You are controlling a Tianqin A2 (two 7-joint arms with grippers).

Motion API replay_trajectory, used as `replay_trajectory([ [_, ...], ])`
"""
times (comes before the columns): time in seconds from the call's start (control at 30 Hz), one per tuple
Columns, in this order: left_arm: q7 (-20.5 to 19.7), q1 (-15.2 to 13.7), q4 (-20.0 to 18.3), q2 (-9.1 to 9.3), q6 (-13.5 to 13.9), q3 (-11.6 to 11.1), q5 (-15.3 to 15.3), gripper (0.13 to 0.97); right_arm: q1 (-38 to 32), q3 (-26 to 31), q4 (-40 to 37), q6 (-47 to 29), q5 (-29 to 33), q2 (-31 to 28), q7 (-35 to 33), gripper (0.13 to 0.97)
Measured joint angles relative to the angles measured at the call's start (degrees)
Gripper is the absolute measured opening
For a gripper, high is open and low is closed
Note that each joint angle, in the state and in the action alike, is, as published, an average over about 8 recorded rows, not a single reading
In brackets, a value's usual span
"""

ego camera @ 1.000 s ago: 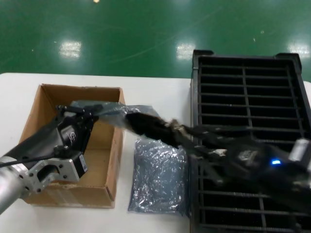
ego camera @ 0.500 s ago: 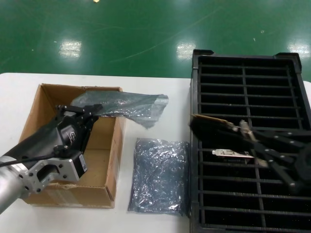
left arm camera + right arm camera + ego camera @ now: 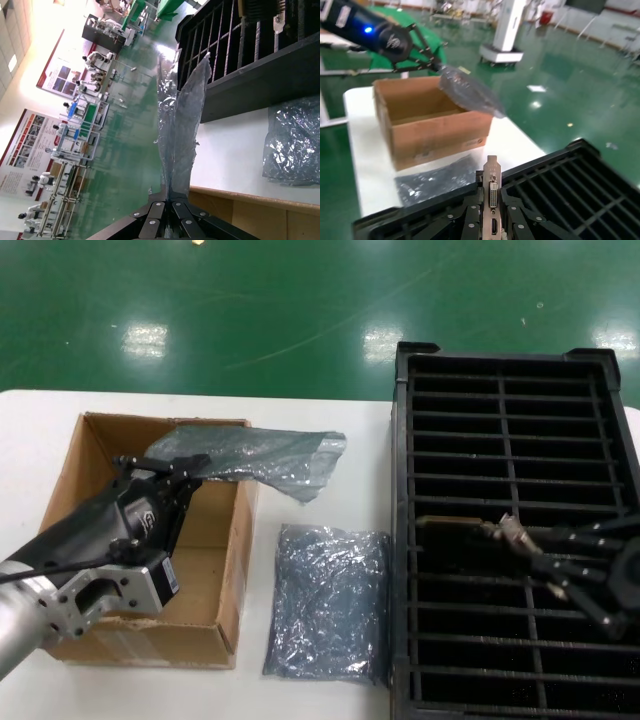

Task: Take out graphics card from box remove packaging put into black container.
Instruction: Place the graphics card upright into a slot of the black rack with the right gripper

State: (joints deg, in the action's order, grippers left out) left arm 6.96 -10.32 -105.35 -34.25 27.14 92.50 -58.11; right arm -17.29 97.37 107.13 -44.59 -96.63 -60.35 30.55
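Over the brown box (image 3: 150, 625), my left gripper (image 3: 195, 466) is shut on one end of an empty grey packaging bag (image 3: 265, 455), which hangs out past the box's right wall. In the left wrist view the bag (image 3: 181, 125) rises straight from the closed jaws. My right gripper (image 3: 507, 533) is shut on the graphics card (image 3: 450, 525), which is held above the ribs of the black container (image 3: 510, 400). The right wrist view shows the card's silver bracket (image 3: 492, 187) upright between the fingers (image 3: 470, 222), with its white port facing the camera.
A second crinkled grey bag (image 3: 328, 600) lies flat on the white table between the box and the container. The container (image 3: 580, 185) fills the table's right side. Green floor lies beyond the table's far edge.
My right gripper drew the card out of the bag, carried it right over the container and lowered it towards the ribs. The left gripper kept still; the bag now hangs empty.
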Motion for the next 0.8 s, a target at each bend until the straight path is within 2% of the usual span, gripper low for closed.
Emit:
replay_trajectory([
  [0.33, 0.00, 0.00, 0.00, 0.00, 0.00, 0.00, 0.00, 0.140, -9.50, 6.34, 0.80, -11.66, 1.80, -1.95, 5.36, 0.185],
  [0.8, 0.00, 0.00, 0.00, 0.00, 0.00, 0.00, 0.00, 0.140, -15.82, 8.99, 2.35, -20.68, 3.55, -3.55, 9.33, 0.185],
])
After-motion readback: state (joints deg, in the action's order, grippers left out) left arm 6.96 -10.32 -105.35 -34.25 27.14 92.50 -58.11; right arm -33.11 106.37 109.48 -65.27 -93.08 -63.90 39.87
